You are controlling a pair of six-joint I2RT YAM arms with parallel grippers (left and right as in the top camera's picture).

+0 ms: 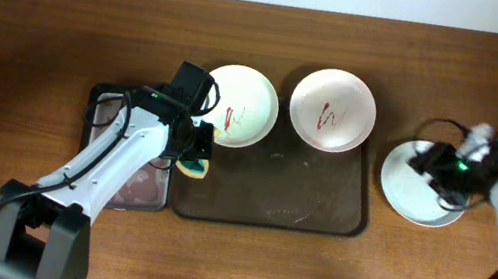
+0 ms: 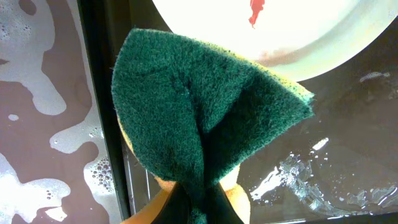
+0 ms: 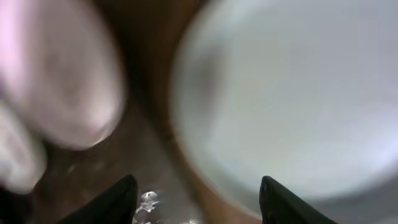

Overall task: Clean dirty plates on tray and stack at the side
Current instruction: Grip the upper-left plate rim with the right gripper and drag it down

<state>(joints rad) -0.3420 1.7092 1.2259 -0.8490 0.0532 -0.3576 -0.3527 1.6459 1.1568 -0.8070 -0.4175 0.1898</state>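
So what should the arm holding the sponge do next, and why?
Probably move the sponge left to the soapy tray and let it go there. The left gripper is shut on the sponge right beside the nearer plate's rim, and red streaks show on it. The right gripper stands open over a clean plate beside the tray.

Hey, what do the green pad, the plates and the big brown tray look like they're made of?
Green pad: coarse fibrous scouring layer on yellow foam, so a sponge; fuzzy matte surface, folds softly.
Plates: probably glazed ceramic or melamine; smooth with a slight sheen, can't tell which.
Tray: likely plastic; dark, smooth, wet sheen, rounded moulded rim.
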